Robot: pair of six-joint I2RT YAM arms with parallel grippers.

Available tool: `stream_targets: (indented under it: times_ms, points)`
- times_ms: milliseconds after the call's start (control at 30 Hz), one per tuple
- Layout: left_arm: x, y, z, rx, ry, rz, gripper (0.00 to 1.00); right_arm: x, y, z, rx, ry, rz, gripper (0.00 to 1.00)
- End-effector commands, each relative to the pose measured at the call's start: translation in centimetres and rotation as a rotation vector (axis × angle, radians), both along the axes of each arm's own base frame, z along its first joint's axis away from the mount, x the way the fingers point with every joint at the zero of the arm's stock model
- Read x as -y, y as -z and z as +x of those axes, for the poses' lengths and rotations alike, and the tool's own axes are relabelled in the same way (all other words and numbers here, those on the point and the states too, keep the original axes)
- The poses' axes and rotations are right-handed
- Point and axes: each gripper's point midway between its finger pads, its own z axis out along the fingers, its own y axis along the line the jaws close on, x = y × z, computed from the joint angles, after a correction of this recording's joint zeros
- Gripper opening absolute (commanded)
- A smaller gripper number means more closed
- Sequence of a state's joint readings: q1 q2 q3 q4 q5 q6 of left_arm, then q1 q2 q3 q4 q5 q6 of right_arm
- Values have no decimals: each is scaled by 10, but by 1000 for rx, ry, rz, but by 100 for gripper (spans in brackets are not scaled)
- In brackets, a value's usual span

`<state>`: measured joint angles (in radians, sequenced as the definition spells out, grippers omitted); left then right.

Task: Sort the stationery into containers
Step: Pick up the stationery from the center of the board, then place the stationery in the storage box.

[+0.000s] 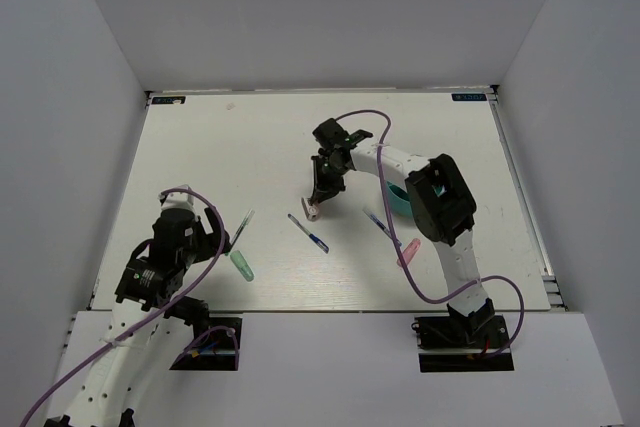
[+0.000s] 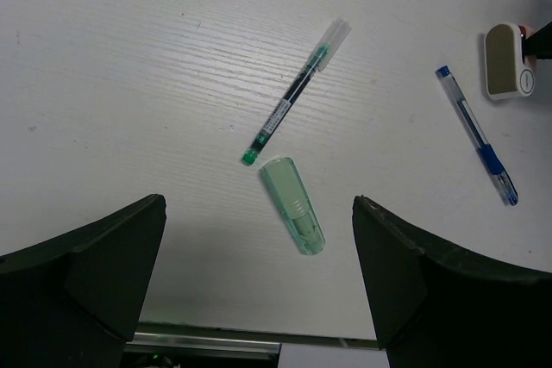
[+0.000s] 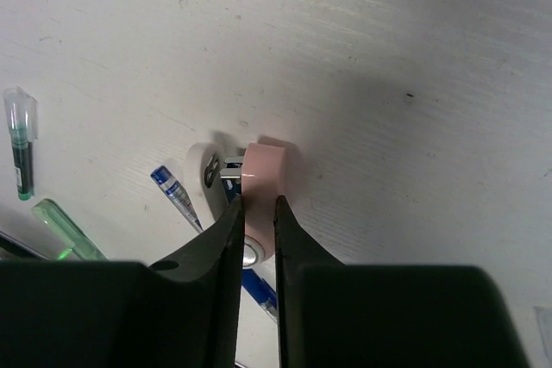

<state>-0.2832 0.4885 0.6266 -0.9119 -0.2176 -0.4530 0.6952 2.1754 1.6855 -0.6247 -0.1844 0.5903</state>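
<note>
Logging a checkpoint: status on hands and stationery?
Left hand open over mint piece. Right hand shut on pink piece, beside blue pen. Tub partly hidden behind right arm.

The white grained table point(image 1: 230, 147) carried a clear-capped green-ink pen point(image 2: 296, 102) just beside a mint-green stubby plastic piece point(image 2: 293, 204). A thin blue pen point(image 2: 476, 134) lay mid-table, and a second blue pen point(image 1: 378, 224) lay near a pink stubby piece point(image 1: 409, 250) and a round teal plastic tub point(image 1: 393, 199).
</note>
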Motion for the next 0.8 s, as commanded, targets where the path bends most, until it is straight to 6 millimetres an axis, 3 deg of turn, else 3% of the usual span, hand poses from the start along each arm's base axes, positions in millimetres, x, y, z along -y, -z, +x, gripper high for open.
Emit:
stream_targets:
  times_ms: [0, 200, 233, 300, 333, 533, 567, 633, 667, 733, 767]
  points:
    - [-2, 1, 1, 12, -6, 4, 100, 7, -8, 13, 109, -37, -32, 1]
    - [-1, 2, 1, 7, -5, 4, 100, 9, -54, 22, 273, -148, 0, 0]
    - [-1, 1, 1, 9, -6, 2, 100, 11, -76, 24, 327, -163, 17, 0]
    - [-2, 1, 1, 9, -6, 5, 100, 16, -85, 26, 375, -181, 10, 0]
    - [-1, 1, 2, 7, -2, 3, 100, 19, -107, 26, 425, -181, 29, 0]
    - [-2, 3, 1, -1, -8, 7, 100, 34, -130, 14, 480, -195, 30, 0]
    - [-3, 2, 2, 4, -12, 8, 100, 41, -149, 13, 528, -183, 37, 0]
    - [-2, 3, 1, 0, -7, 6, 100, 51, -147, 9, 561, -200, 16, 0]
    - [-2, 2, 2, 1, -7, 7, 100, 63, -175, 9, 648, -168, 16, 0]
    - [-2, 4, 1, -5, -6, 7, 100, 80, -165, 5, 683, -159, -34, 0]
    - [-1, 3, 1, -2, -2, 5, 100, 93, -195, 0, 765, -124, -19, 0]
